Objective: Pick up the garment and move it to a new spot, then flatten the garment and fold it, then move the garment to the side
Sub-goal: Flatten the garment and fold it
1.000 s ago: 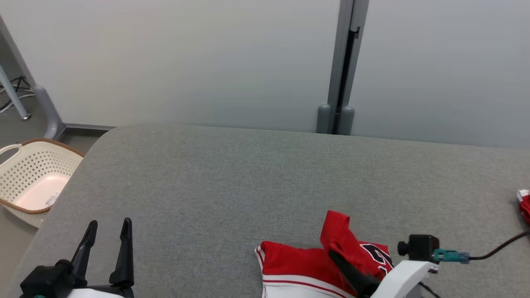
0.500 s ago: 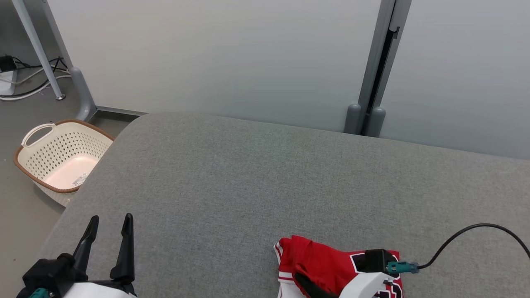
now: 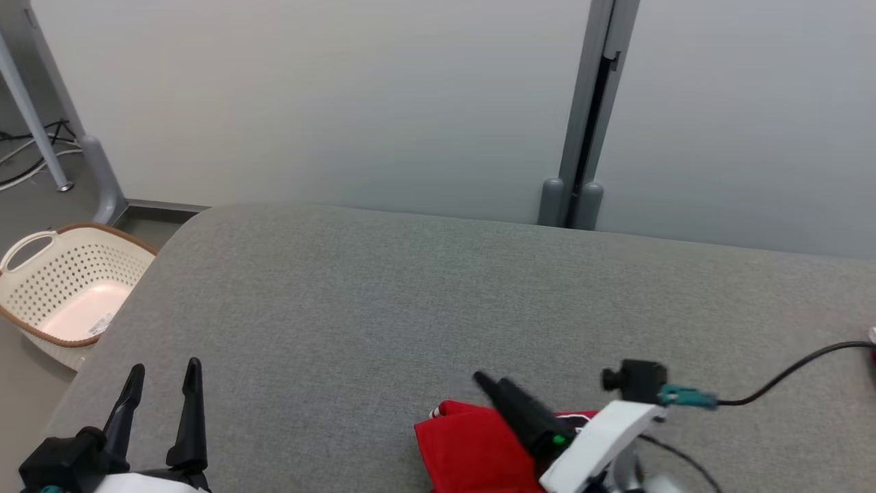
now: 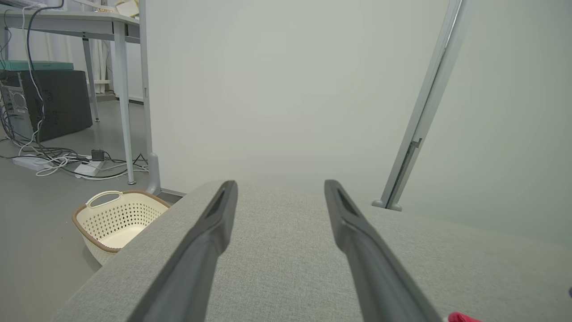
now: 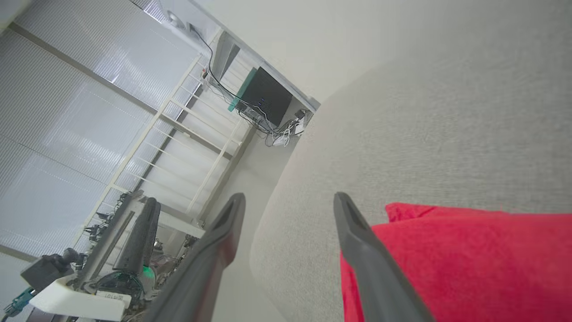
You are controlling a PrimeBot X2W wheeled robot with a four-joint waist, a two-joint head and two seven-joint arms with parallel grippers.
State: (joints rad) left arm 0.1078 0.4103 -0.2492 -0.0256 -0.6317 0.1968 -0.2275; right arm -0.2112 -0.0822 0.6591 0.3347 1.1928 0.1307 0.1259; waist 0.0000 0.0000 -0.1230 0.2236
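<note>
The garment (image 3: 462, 448) is red cloth lying folded on the grey padded table (image 3: 410, 287), near its front edge. My right gripper (image 3: 489, 385) hovers over the garment's far edge, fingers pointing away and to the left. In the right wrist view that gripper (image 5: 288, 197) stands open with nothing between its fingers, and the garment (image 5: 469, 259) lies flat beside its right finger. My left gripper (image 3: 164, 378) is open and empty at the table's front left corner, well apart from the garment. In the left wrist view the left gripper (image 4: 280, 184) points along the table, with a tip of the garment (image 4: 462, 317) at the bottom right.
A cream perforated basket (image 3: 68, 294) stands on the floor left of the table, and the basket (image 4: 116, 219) is seen beyond the left edge. A pale partition wall with a grey post (image 3: 582, 137) backs the table. A black cable (image 3: 787, 373) trails from the right wrist.
The right gripper has opened and let go of the garment, which now lies folded and fairly flat under it. The head camera has shifted; the left gripper stays open.
</note>
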